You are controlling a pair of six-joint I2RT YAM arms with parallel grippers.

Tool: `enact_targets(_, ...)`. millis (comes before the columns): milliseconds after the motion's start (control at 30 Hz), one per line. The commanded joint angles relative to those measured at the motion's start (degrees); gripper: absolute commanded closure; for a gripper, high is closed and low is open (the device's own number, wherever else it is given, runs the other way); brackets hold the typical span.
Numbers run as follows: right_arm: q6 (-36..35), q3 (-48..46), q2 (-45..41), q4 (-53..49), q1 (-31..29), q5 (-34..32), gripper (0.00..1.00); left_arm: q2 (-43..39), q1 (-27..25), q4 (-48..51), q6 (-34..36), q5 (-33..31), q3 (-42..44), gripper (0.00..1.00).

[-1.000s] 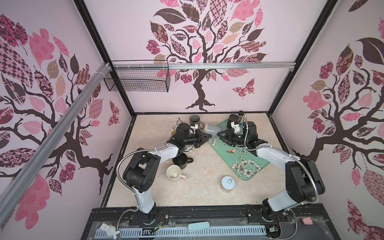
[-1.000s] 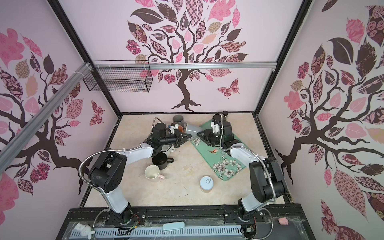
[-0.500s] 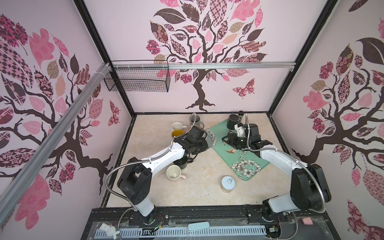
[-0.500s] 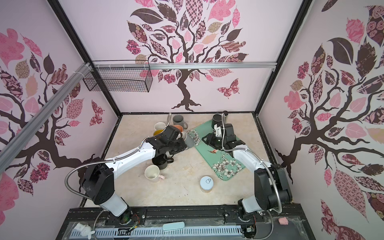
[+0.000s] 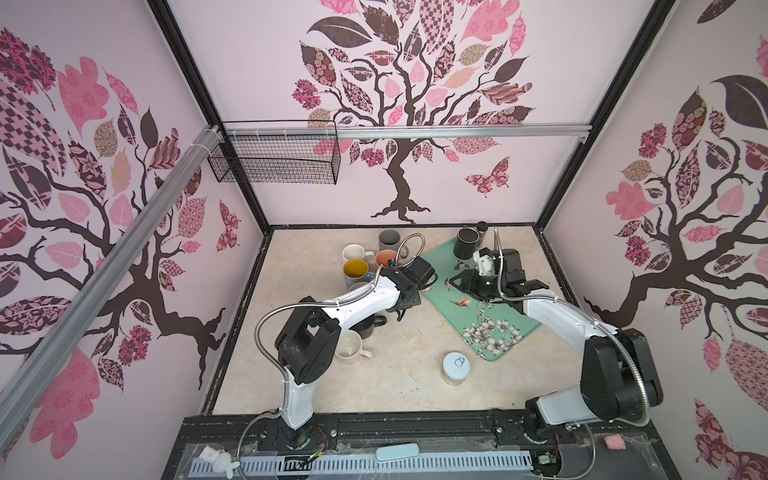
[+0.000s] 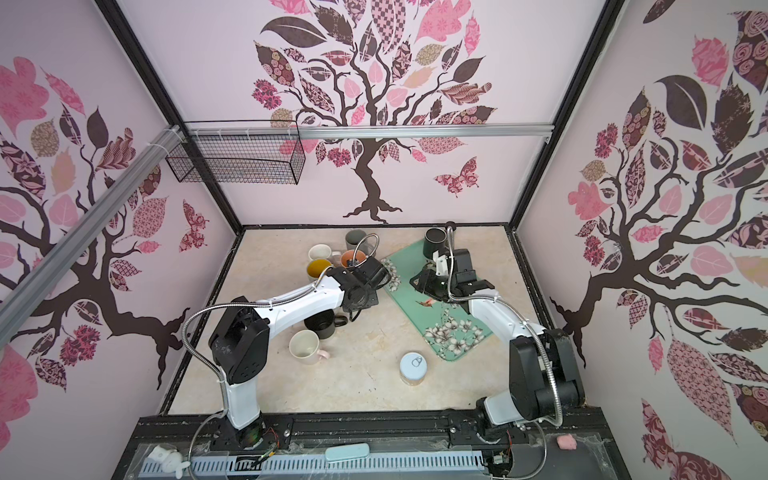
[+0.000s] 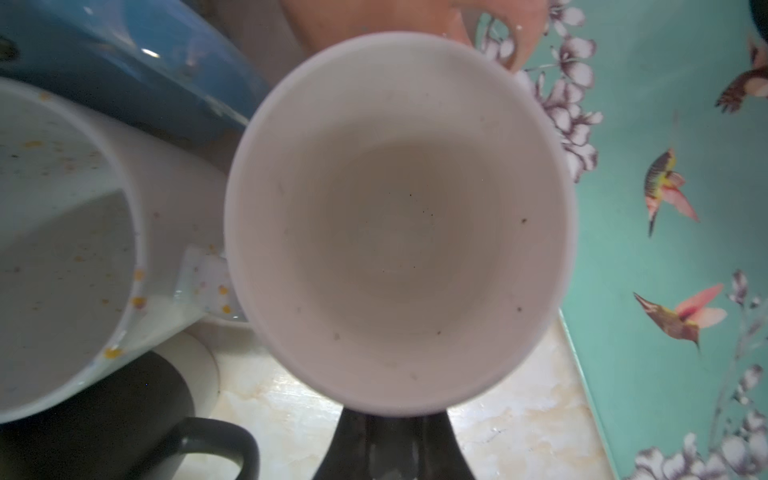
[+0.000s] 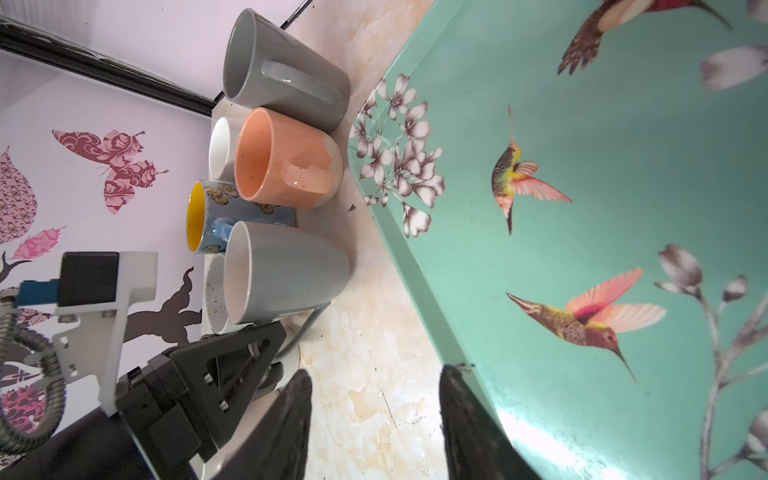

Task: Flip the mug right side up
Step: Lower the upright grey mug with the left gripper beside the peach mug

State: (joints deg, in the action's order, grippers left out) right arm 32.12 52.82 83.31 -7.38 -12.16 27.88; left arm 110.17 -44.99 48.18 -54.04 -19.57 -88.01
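Left gripper (image 7: 390, 432) is clamped almost fully closed on the handle of the mug (image 8: 286, 274), which is grey outside and white inside. The right wrist view shows the thin handle pinched between the black fingers (image 8: 249, 353), with the mug body clear of them. The mug is upright, mouth up: the left wrist view looks straight down into its bare white inside. It stands just off the tray (image 8: 623, 124), beside one tray edge, on the side where the other mugs are bunched. Its base lines up with the neighbours' bases, but I can't tell if it rests on the table (image 8: 374, 291) or hangs just above it. Neighbours off that same tray edge: speckled mug (image 8: 214, 291) right behind it, farther from the tray; blue butterfly mug (image 8: 232, 212) with a yellow inside; peach mug (image 8: 282, 162) close to the tray rim; small white mug (image 8: 220, 149) behind the peach one; dark grey mug (image 8: 286, 79) by the tray corner. A black mug (image 7: 104, 415) is also close by, away from the tray. In both top views the left arm covers the mug. Right gripper (image 8: 374, 415) has its jaws partly open with nothing between them. One finger is over the tray rim, the other over bare table just off the tray.
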Motion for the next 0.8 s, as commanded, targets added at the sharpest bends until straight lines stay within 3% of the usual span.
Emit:
enact_targets(0, -2.10, -0.43, -4.14, -1.53, 0.22, -0.15, 0.48, 1.21, -0.11, 1.65, -0.87, -7.10, -7.34, 1.00)
enact_targets(333, -3.33, -2.32, -7.90, -2.64, 0.35, -1.19, 0.48, 9.84, -0.06, 10.40, -5.67, -11.49, -17.34, 1.00)
enact_targets(600, -3.55, -3.72, -9.29, -2.20, 0.36, -0.15, 0.48, 11.14, 0.16, 11.22, -10.56, -11.53, -15.74, 1.00)
enact_targets(667, -3.64, -4.16, -9.80, -2.20, 0.35, -0.30, 0.49, 11.01, 0.23, 9.85, -10.77, -10.61, -14.97, 0.85)
enact_targets(767, -3.73, -4.54, -10.16, -2.00, 0.32, 0.06, 0.54, 10.38, 0.19, 8.21, -10.66, -9.83, -14.38, 0.70)
